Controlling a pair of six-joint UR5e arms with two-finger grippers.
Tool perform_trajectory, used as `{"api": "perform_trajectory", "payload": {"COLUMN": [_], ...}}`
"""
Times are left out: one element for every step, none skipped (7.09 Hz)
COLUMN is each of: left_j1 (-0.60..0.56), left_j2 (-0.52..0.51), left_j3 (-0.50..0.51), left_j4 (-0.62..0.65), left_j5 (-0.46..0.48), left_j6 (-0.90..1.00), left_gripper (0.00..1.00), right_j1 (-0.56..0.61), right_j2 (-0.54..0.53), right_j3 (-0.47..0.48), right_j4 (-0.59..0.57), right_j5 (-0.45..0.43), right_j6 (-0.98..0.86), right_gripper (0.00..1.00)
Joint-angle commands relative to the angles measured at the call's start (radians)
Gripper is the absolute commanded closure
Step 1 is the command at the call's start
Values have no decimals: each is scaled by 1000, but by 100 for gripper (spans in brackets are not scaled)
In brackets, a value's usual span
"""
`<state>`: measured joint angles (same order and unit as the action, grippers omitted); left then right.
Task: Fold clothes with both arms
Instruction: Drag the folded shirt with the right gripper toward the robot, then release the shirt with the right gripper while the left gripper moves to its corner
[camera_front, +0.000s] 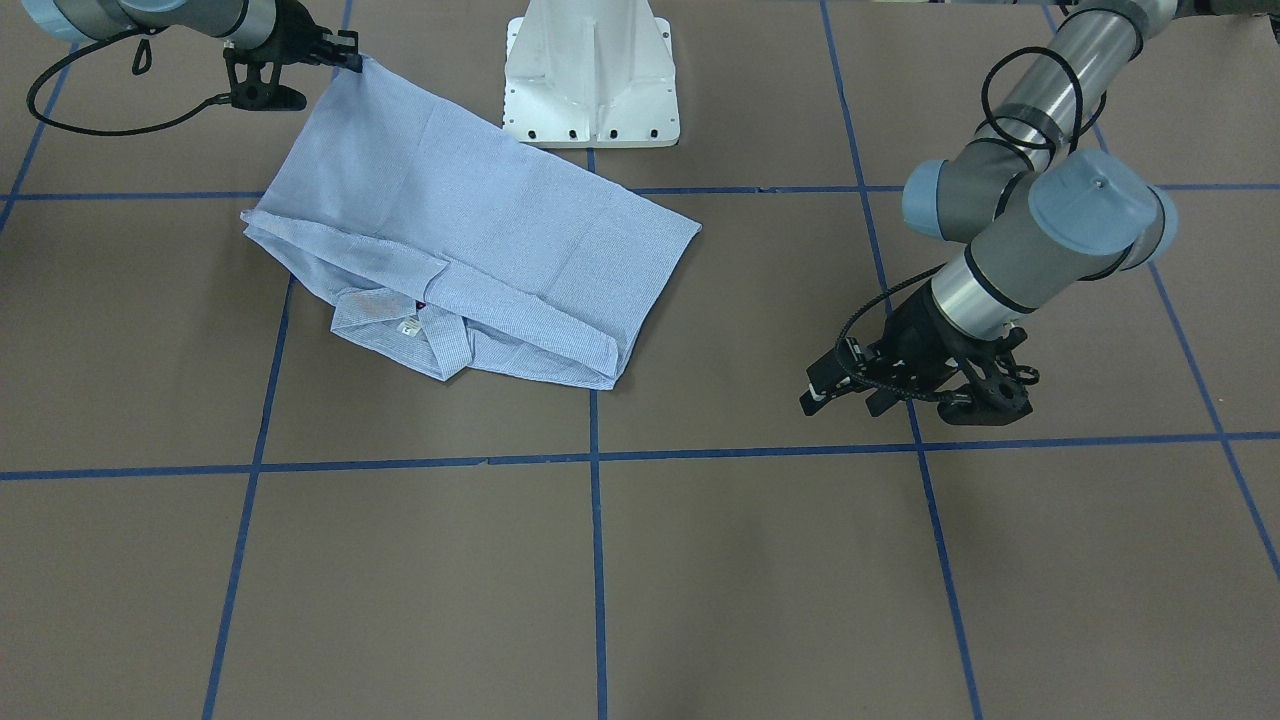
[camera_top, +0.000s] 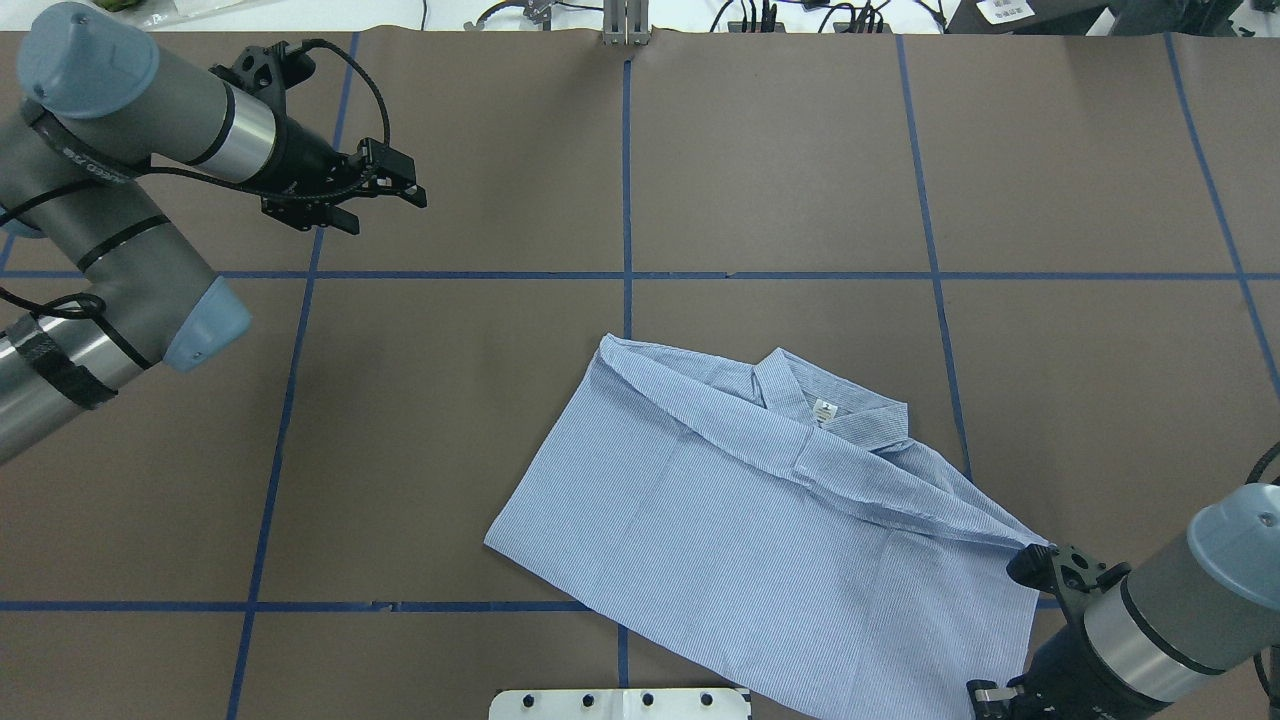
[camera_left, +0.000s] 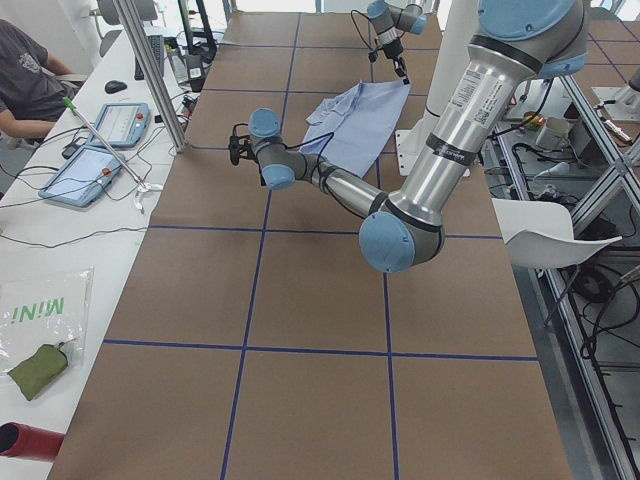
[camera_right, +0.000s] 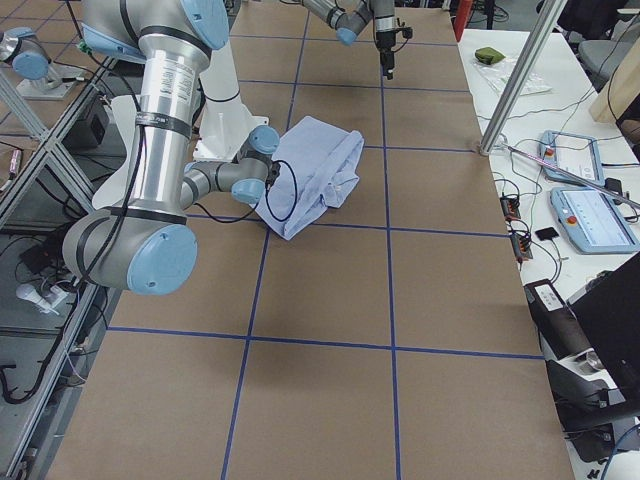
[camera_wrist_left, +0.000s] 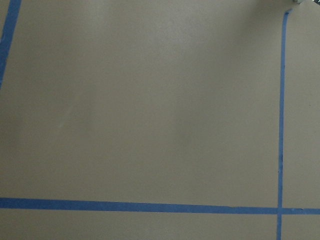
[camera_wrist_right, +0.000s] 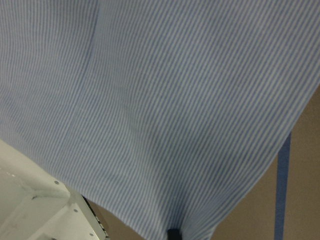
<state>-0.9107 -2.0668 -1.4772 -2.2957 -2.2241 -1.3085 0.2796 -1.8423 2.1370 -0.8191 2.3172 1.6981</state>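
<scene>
You're partway through, by my reading. The striped shirt (camera_top: 720, 540) lies on the counter (camera_top: 800, 180) as a rough rectangle. Its sleeves (camera_top: 700, 405) look folded in across the body just below the collar (camera_top: 870, 420), and the neck label (camera_top: 824, 410) faces up. What seems left is bringing the hem up toward the collar, and probably one more halving after that. The shirt also sits askew to the blue tape lines (camera_top: 627, 200), so you may want to square it up.

Your right claw (camera_front: 352, 55) is pinching one hem corner of the shirt, on the side nearest the white pedestal base (camera_front: 590, 80). That corner is raised off the counter while the rest of the cloth rests flat. The right wrist view is almost filled with draped striped fabric, with a dark tip just showing at its bottom edge.

Your left claw (camera_top: 385, 205) is spread and empty, hanging over bare counter well apart from the shirt. Its wrist view shows only brown surface and tape. The other hem corner (camera_top: 492, 540) lies flat and unheld on the left arm's side of the shirt, across a tape line from that claw.
</scene>
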Motion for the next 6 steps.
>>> {"api": "perform_trajectory", "payload": {"left_j1": [24,64,122,181,250,344], "left_j2": [32,101,140,140,140,139], "left_j3": [-88,-183,-252,-274,-284,-288], "left_j4": [-2,-1,-1,-2,-2,-1], "left_j5": [-6,-11,-3,7,61,154], "left_j6": [0,-23,-123,-235,-341,-464], "left_gripper": [1,1,1,2,2,2], "right_j1": [108,175,249,315,385,442], "right_j2": [11,38,64,81,101,124], "right_j3": [0,-15,-14,-12,-9,-8], "right_j4": [3,21,21,21,20,20], "right_j5": [7,4,5,5,7,7], "right_j6": [-3,-35,-87,-125,-165,-172], "right_gripper": [0,0,0,0,0,0]}}
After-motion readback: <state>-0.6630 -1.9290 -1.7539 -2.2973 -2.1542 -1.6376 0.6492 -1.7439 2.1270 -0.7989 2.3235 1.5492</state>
